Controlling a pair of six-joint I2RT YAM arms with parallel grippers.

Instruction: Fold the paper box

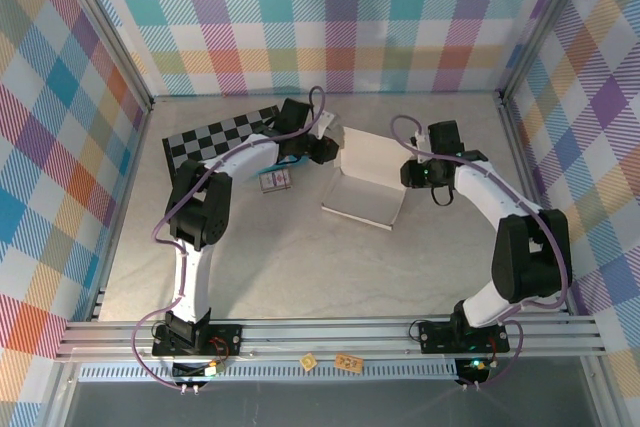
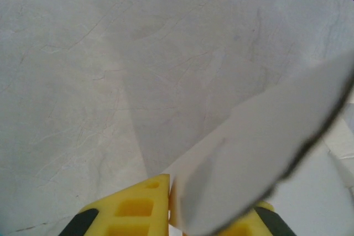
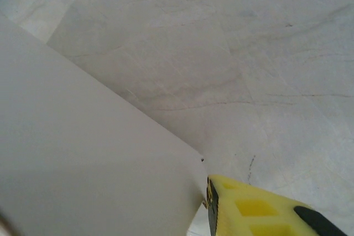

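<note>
1. The top external view looks down from high above and behind the arm bases (image 1: 200, 335). It stands well back and takes in the whole counter (image 1: 300, 277) and the checked walls (image 1: 330, 17).
2. The left wrist view sits very close, looking past its own yellow jaws along a blurred flap of the paper box (image 2: 265, 158).
3. The right wrist view is just as close, angled down at the counter.
4. All three views share the paper box and the grey counter.

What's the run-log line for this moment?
paper box: part-folded | left gripper: shut on its left flap | right gripper: at its right edge, grip unclear
</note>
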